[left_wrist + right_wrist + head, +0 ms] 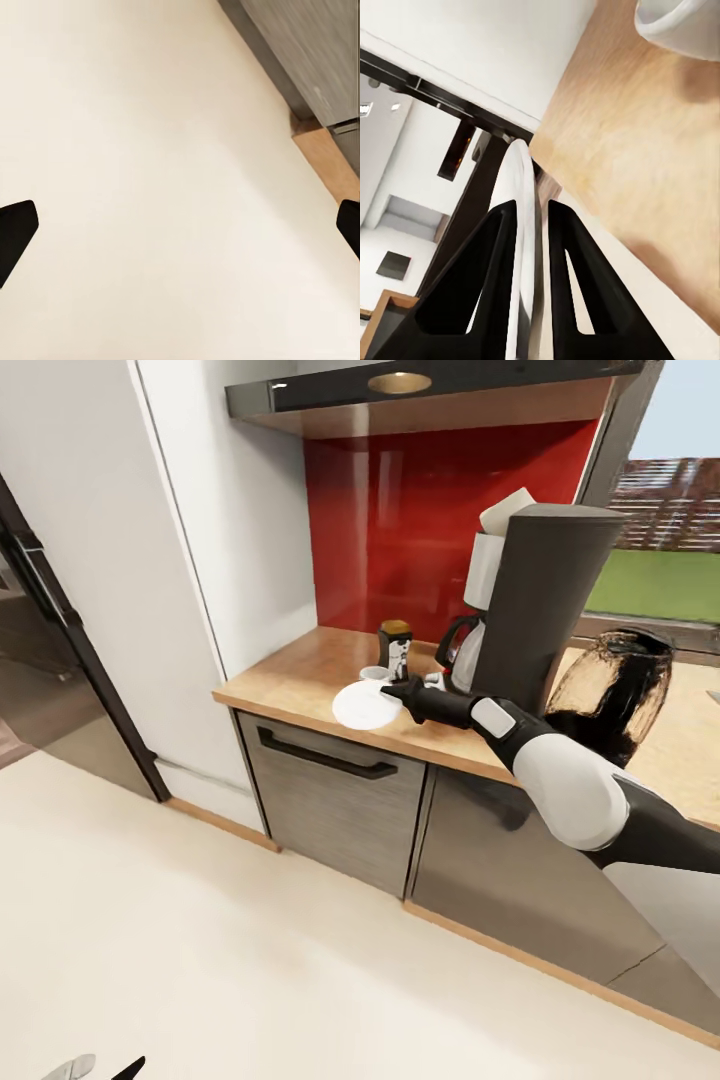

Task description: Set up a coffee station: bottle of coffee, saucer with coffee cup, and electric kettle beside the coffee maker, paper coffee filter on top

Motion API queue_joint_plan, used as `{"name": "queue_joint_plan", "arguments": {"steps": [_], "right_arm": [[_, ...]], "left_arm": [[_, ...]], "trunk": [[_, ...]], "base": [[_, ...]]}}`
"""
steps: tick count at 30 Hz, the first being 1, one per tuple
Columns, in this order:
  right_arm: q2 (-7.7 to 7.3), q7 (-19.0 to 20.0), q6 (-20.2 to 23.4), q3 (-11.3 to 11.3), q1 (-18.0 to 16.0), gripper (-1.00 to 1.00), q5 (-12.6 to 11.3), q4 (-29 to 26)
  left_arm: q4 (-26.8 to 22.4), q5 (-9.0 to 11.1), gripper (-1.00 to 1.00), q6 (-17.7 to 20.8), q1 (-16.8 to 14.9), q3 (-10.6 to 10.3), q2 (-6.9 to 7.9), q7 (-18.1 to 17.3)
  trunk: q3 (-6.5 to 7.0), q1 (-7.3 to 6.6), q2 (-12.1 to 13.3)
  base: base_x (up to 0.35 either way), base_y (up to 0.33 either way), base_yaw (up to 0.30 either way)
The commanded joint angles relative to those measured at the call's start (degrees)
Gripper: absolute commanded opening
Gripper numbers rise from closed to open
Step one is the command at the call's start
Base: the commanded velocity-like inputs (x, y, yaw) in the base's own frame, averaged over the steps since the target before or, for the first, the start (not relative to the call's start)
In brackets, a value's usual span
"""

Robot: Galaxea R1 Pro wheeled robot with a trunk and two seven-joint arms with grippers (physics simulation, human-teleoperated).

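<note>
The left gripper (180,232) hung low over the pale cream floor (150,180), its two black fingertips (15,232) far apart at the edges of the left wrist view, jaws open and holding nothing; a grey cabinet front (315,52) crossed one corner there. From the head view, a white wall panel (190,510) stood left of the long light wood-grain countertop (300,680), which topped grey cabinet fronts with a black bar handle (325,755). Above it ran the thin glossy black-grey shelf (300,395) with a round recessed light, against a red backsplash (430,510). On the counter's front edge the small flat round white saucer (362,705) was pinched by the right gripper (395,690); the right wrist view showed the plate's rim (519,225) edge-on between two black fingers (484,292), jaws clamped on it. Just behind it sat the tiny white cup (374,674), then the squarish dark coffee jar with golden-yellow lid (395,645). Right of these rose the tall dark grey coffee maker (545,610), glass carafe at its base, an off-white paper filter (506,510) on top. Furthest right stood the rounded smoky transparent kettle (612,690), close beside the machine.
</note>
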Motion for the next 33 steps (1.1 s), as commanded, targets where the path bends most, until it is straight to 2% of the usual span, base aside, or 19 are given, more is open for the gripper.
{"name": "queue_joint_plan", "arguments": {"steps": [1, 15, 26, 33], "right_arm": [[-0.05, 0.0, 0.5, 0.1, 0.1, -1.0, -0.8, -0.1], [-0.17, 0.0, 0.5, 0.1, 0.4, -1.0, -0.8, 0.0], [-0.23, 0.0, 0.4, 0.1, 0.5, -1.0, -0.8, 0.0], [-0.58, 0.0, 0.4, 0.1, 0.9, -1.0, -0.8, 0.0]], "left_arm": [[0.0, 0.3, 1.0, 0.1, 0.0, 0.0, 0.01, -0.2], [0.0, 0.3, 1.0, 0.1, 0.0, 0.0, 0.01, -0.2], [0.0, 0.3, 1.0, 0.2, 0.0, 0.0, 0.03, -0.3], [0.0, 0.3, 1.0, 0.2, 0.0, 0.0, 0.04, -0.3]], "trunk": [[-0.05, 0.0, 0.0], [-0.05, 0.0, 0.0], [-0.05, 0.0, 0.0], [-0.05, 0.0, 0.0]], "base": [[0.0, 0.001, -0.121], [0.0, 0.061, -0.077], [0.0, 0.215, -0.014], [0.0, 0.018, -0.193]]}}
